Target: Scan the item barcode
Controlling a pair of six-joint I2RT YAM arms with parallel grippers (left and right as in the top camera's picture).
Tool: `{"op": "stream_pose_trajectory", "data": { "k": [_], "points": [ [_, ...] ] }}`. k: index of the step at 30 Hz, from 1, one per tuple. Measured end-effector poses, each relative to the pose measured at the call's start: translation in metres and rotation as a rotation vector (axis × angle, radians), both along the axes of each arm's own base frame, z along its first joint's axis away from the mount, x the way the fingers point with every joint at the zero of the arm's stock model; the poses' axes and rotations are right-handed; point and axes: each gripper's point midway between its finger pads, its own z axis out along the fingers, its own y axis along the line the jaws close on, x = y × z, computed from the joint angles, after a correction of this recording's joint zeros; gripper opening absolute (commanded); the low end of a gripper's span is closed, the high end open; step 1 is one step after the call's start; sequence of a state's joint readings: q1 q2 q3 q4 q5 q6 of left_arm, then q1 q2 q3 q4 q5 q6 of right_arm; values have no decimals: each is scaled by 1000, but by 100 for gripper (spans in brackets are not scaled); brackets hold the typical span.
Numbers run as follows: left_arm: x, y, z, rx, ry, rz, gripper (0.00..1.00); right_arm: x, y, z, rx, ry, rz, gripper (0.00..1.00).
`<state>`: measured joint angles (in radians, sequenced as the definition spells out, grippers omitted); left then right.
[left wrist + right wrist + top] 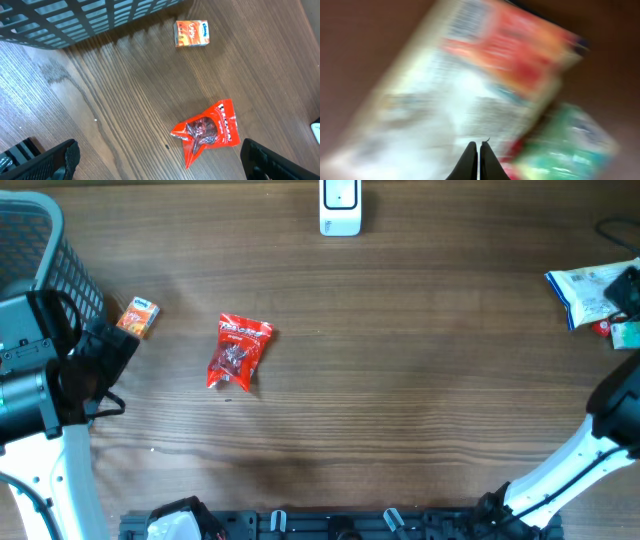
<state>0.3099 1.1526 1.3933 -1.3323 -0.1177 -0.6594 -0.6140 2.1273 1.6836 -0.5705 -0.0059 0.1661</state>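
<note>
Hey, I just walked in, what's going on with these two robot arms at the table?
Nothing is held yet. The left gripper hangs wide open over the wooden table, near a crinkly red plastic snack packet and a small orange cardboard box beside the dark mesh basket. The right gripper is shut just above a white and blue packet at the right edge; its view is blurred. The white barcode scanner stands at the far edge, nothing before it.

Dark, probably plastic basket (75, 265) on the wooden table's (420, 400) corner.
</note>
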Motion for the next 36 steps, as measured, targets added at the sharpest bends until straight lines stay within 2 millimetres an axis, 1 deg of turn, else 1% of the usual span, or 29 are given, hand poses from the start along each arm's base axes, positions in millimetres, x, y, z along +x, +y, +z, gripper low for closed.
{"op": "stream_pose_trajectory", "data": {
  "k": [1, 3, 4, 6, 7, 8, 9, 10, 11, 13, 14, 15, 18, 19, 20, 21, 22, 23, 25, 26, 27, 28, 30, 32, 33, 34, 35, 36],
  "points": [
    [0, 0, 0, 0, 0, 0, 100, 13, 13, 16, 50, -85, 55, 23],
    [0, 0, 0, 0, 0, 0, 100, 35, 38, 50, 136, -246, 164, 33],
    [0, 0, 0, 0, 0, 0, 100, 47, 54, 75, 179, -346, 246, 36],
    [0, 0, 0, 0, 0, 0, 100, 59, 83, 115, 253, -485, 362, 40],
    [0, 0, 0, 0, 0, 0, 100, 63, 107, 140, 310, -559, 447, 42],
    [0, 0, 0, 0, 0, 0, 100, 63, 124, 152, 351, -589, 494, 47],
    [0, 0, 0, 0, 0, 0, 100, 63, 146, 164, 401, -610, 551, 54],
    [0, 0, 0, 0, 0, 0, 100, 63, 165, 169, 449, -613, 587, 58],
    [0, 0, 0, 0, 0, 0, 100, 62, 191, 172, 508, -606, 639, 65],
    [0, 0, 0, 0, 0, 0, 100, 62, 245, 169, 619, -556, 719, 68],
    [0, 0, 0, 0, 0, 0, 100, 61, 264, 166, 657, -529, 740, 69],
    [0, 0, 0, 0, 0, 0, 100, 58, 292, 162, 697, -490, 774, 70],
    [0, 0, 0, 0, 0, 0, 100, 49, 363, 153, 763, -390, 874, 73],
    [0, 0, 0, 0, 0, 0, 100, 42, 392, 148, 772, -342, 914, 77],
    [0, 0, 0, 0, 0, 0, 100, 35, 422, 142, 769, -291, 956, 83],
    [0, 0, 0, 0, 0, 0, 100, 27, 446, 135, 752, -244, 987, 93],
    [0, 0, 0, 0, 0, 0, 100, 19, 468, 129, 737, -202, 1014, 99],
    [0, 0, 0, 0, 0, 0, 100, 9, 495, 122, 700, -156, 1057, 99],
    [0, 0, 0, 0, 1, 0, 100, -8, 536, 112, 640, -92, 1104, 100],
    [0, 0, 0, 0, 0, 0, 100, -21, 562, 105, 594, -57, 1134, 100],
    [0, 0, 0, 0, 0, 0, 100, -31, 579, 101, 562, -34, 1148, 100],
    [0, 0, 0, 0, 0, 0, 100, -56, 618, 91, 496, 12, 1177, 100],
    [0, 0, 0, 0, 0, 0, 100, -73, 642, 83, 457, 38, 1183, 99],
    [0, 0, 0, 0, 0, 0, 100, -86, 668, 74, 423, 41, 1179, 96],
    [0, 0, 0, 0, 0, 0, 100, -93, 681, 68, 415, 40, 1179, 93],
    [0, 0, 0, 0, 1, 0, 100, -98, 692, 63, 408, 40, 1187, 92],
    [0, 0, 0, 0, 0, 0, 100, -98, 694, 60, 400, 40, 1165, 92],
    [0, 0, 0, 0, 0, 0, 100, -112, 713, 47, 398, 58, 1201, 92]
  ]
}}
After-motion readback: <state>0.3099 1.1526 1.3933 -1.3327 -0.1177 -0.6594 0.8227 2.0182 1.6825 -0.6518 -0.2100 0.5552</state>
